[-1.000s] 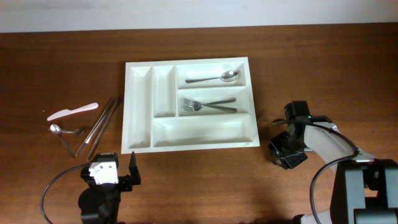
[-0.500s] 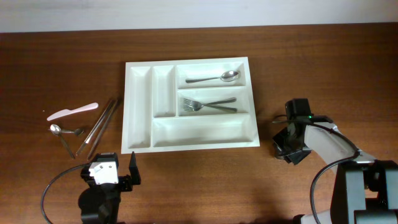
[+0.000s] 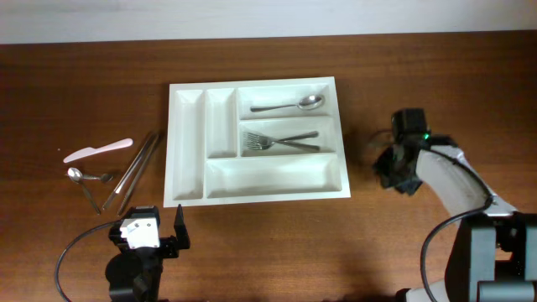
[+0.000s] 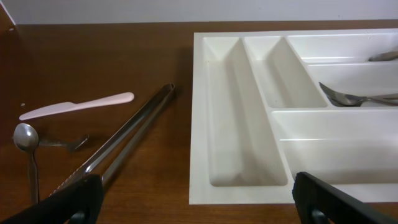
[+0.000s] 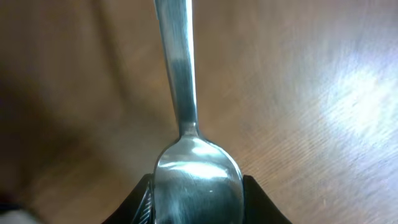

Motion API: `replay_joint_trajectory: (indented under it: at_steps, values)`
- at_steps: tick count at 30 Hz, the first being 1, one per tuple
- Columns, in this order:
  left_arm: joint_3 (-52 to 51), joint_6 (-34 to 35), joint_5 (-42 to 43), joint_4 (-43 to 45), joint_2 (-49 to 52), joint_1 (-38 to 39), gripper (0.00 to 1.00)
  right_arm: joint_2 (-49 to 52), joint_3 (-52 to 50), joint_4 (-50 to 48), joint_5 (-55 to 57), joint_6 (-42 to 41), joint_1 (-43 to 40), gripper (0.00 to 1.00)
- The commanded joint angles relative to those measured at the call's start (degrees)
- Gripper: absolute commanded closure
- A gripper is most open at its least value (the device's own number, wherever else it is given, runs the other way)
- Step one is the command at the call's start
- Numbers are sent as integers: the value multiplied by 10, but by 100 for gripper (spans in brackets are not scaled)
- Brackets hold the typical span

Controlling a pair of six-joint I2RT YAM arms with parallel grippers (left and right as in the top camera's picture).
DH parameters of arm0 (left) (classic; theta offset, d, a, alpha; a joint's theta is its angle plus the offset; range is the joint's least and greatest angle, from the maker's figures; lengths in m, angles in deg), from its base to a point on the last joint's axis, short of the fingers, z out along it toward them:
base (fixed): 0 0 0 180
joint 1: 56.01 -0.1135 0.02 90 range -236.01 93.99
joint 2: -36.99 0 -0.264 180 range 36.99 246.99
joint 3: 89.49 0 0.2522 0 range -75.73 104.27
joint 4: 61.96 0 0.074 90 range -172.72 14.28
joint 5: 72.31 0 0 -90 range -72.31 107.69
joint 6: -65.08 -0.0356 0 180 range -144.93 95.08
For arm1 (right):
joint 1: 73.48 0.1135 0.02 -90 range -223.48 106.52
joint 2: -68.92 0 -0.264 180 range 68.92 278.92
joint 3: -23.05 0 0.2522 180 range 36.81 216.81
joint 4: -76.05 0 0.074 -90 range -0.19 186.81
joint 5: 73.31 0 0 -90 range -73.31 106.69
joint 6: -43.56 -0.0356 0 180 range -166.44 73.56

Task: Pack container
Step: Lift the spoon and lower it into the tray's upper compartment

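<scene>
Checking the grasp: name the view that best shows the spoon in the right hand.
Right wrist: the spoon fills the frame, bowl gripped at the bottom. Overhead shows mostly the right hand hiding it; left wrist misses it.

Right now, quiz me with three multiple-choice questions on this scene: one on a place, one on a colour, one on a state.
1. Where do the forks lie?
A. in the tray's middle long compartment
B. in its left narrow compartment
C. left of the tray

2. What colour is the knife?
A. black
B. pale pink
C. green

3. How is the right pincer?
A. open and empty
B. shut on a spoon
C. out of view

Answers:
1 A: the overhead view shows both forks in the middle of the three long compartments.
2 B: the knife left of the tray looks pale pink in the left wrist view.
3 B: the right wrist view shows the spoon's bowl clamped between its fingers.
</scene>
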Motion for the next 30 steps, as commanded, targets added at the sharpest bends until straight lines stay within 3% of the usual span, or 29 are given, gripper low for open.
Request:
replay_joint_trajectory:
  at_steps: [1, 10, 15, 20, 30]
  values:
    - [-1, -11, 4, -2, -4, 0, 1, -2, 82, 21, 17, 75, -13, 86]
    - [-1, -11, 4, -2, -4, 0, 1, -2, 261, 76, -61, 94, -13, 96]
    - [-1, -11, 4, -2, -4, 0, 1, -2, 293, 53, -74, -11, 13, 96]
    - [-1, -11, 4, -2, -4, 0, 1, 19, 293, -15, -51, -161, 94, 96]
    - [-1, -11, 4, -2, -4, 0, 1, 91, 293, -224, -24, -343, 212, 96]
